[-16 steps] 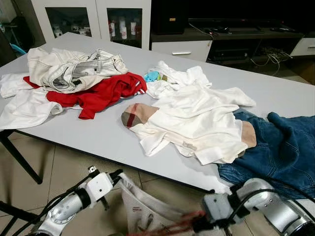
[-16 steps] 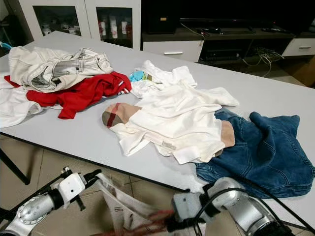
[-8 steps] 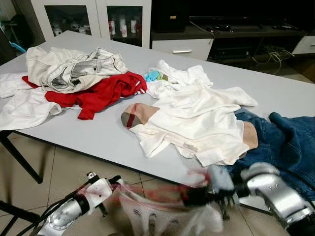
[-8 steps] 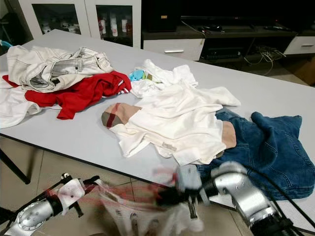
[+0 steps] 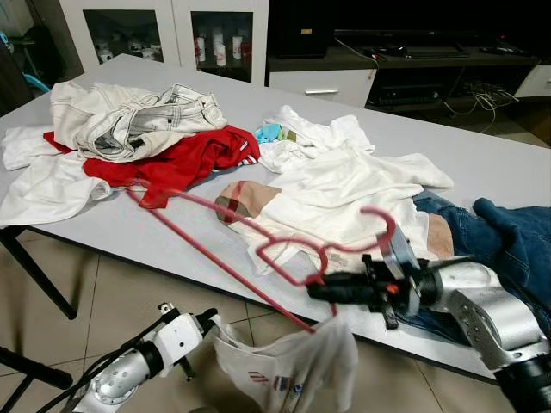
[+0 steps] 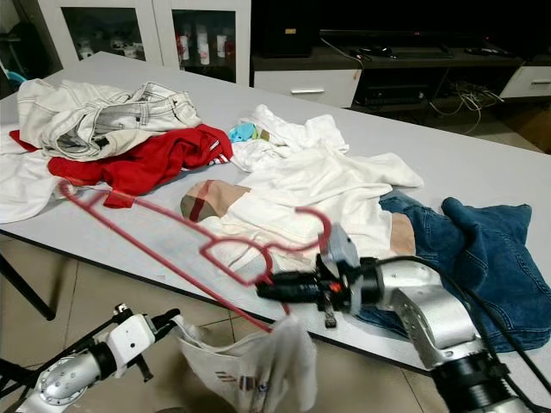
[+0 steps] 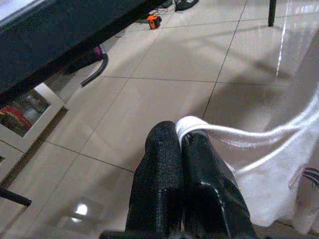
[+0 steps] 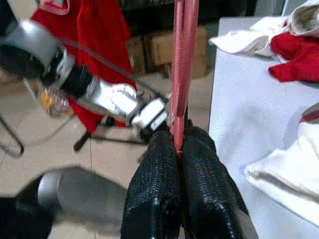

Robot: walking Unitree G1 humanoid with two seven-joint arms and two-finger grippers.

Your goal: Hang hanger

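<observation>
A thin red hanger (image 5: 215,258) slants up over the table's front edge, its hook (image 5: 383,225) near the white shirts. My right gripper (image 5: 317,290) is shut on the hanger near its neck, and in the right wrist view the hanger's wire (image 8: 183,59) runs out from between the fingers (image 8: 154,189). A white garment (image 5: 288,366) sags below the table edge. One strap (image 7: 192,124) is pinched in my left gripper (image 5: 207,320), which is shut on it. The hanger's lower end meets the garment's other side.
The grey table (image 5: 164,232) carries a heap of white shirts (image 5: 344,202), blue jeans (image 5: 508,249), a red garment (image 5: 185,163) and pale jeans (image 5: 129,120). A dark TV cabinet (image 5: 405,69) and glass cupboards (image 5: 155,34) stand behind. Tiled floor (image 5: 112,301) lies below the front edge.
My right gripper has risen from below the table edge and swung the hanger up into plain sight. The white garment now hangs lower between the left gripper and the hanger's end.
</observation>
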